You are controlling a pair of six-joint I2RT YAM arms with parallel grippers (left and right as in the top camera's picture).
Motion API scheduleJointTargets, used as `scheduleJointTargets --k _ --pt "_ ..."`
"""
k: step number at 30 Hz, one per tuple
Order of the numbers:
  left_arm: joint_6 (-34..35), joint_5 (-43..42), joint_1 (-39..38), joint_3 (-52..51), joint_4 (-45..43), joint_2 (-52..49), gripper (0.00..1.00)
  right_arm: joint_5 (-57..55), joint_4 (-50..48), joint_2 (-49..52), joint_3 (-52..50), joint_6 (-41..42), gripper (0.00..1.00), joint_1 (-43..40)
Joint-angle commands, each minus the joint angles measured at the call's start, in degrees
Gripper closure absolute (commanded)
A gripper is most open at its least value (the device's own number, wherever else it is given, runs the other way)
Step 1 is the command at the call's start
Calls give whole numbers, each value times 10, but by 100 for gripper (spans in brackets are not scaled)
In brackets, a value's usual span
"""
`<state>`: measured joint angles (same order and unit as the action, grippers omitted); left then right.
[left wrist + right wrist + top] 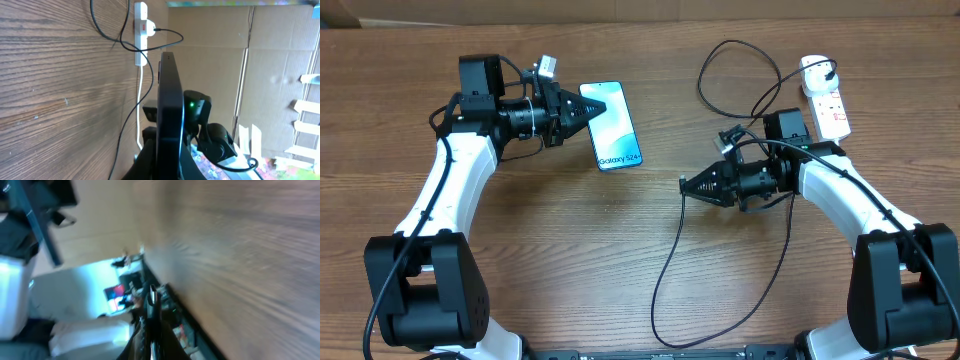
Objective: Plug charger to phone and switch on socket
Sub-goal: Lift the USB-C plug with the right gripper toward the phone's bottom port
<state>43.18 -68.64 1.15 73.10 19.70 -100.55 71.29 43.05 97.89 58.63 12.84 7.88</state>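
On my left, the left gripper (603, 106) is clamped on the left long edge of the phone (618, 135), which faces screen-up left of the table's centre. Well apart from it, the right gripper (684, 186) is pinched onto the tip of the charger (665, 270). The socket (832, 110) lies far right.

The table (570, 260) is brown wood-grain board, matt, with fine streaks and a few pale flecks. The phone (612, 125) has a glossy glass face; its edge, seen from the left wrist, is dark with a thin sheen. The socket (833, 112) is smooth white plastic. The charger (655, 295) has a black sheath, probably matt rubber, though it is too thin to be sure. Behind stands dull brown corrugated cardboard (270, 75).
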Motion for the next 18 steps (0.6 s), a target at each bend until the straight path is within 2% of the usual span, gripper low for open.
scheduleJointTargets --k 1,6,18 --pt "10 -15 4 6 -5 2 96 73 20 -14 7 -81 96 -1" --pt "10 -14 4 6 -7 2 96 105 43 -14 7 -119 96 14" --pt "10 -15 4 6 -7 2 96 168 25 -14 8 -131 96 105"
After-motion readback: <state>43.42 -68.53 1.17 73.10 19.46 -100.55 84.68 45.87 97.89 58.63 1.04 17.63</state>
